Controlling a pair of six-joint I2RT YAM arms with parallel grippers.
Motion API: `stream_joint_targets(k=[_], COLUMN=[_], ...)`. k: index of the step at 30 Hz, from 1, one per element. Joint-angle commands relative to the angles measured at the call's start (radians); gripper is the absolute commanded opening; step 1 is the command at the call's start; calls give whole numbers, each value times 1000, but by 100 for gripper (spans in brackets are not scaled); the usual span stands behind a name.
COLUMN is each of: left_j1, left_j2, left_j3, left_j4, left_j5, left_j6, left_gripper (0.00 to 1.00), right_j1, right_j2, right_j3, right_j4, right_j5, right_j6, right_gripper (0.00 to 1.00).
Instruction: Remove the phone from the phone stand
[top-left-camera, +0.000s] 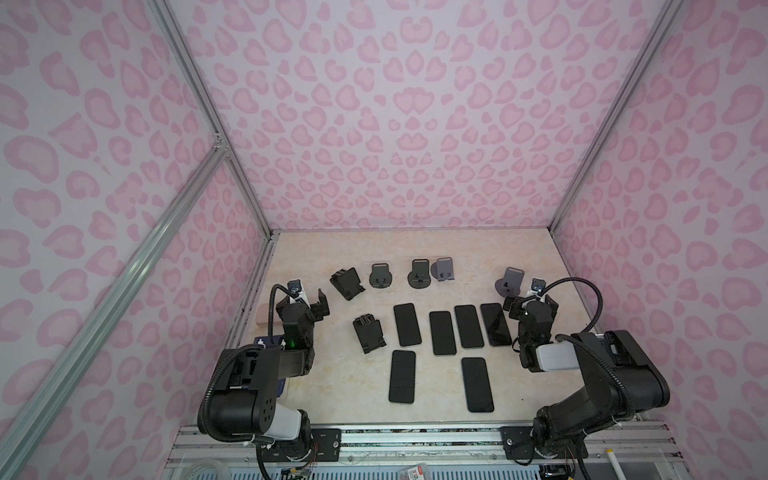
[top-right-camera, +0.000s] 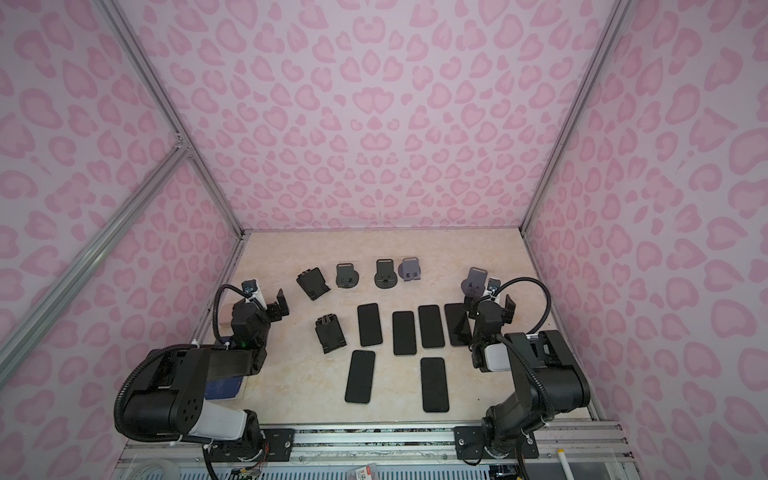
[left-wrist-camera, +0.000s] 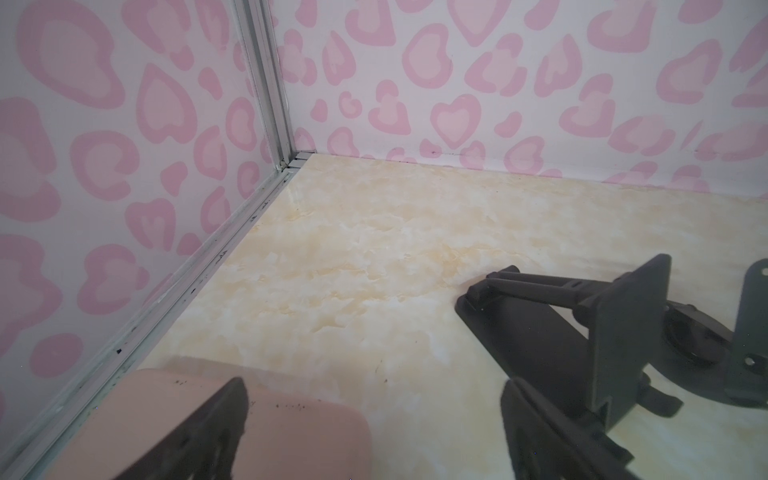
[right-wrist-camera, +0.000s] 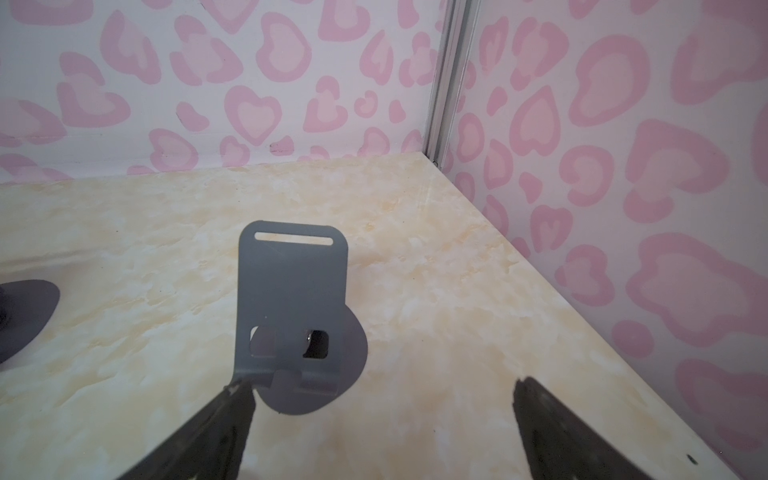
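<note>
While both pairs of jaws stand wide apart with nothing between them, the right gripper (right-wrist-camera: 382, 384) hangs just in front of the grey phone stand (right-wrist-camera: 291, 299), one fingertip (right-wrist-camera: 230, 403) at its front lip. The nearest phone (top-left-camera: 496, 324) lies flat on the table (top-left-camera: 332, 386) near that stand, on the robot's side of it and outside the jaws: a dark, glossy slab with rounded corners. Five more phones (top-left-camera: 442, 332) lie farther from the stand; the left gripper (left-wrist-camera: 374, 382) is well apart from it.
</note>
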Motion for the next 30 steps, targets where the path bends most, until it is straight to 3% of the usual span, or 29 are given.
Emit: stream_joint_targets(k=[1, 30], left_j1=[0, 0], left_j2=[1, 3], left_j3=[7, 7], left_j4=[17, 16], left_j5=[3, 3], left_j6=[-2, -2], left_gripper=[98, 98], right_j1=[3, 3], right_j2=[2, 5], right_j3=[-1, -3], right_j4=[18, 24], right_j5=[17, 17], right_j6=[-3, -4], right_gripper=[100, 100])
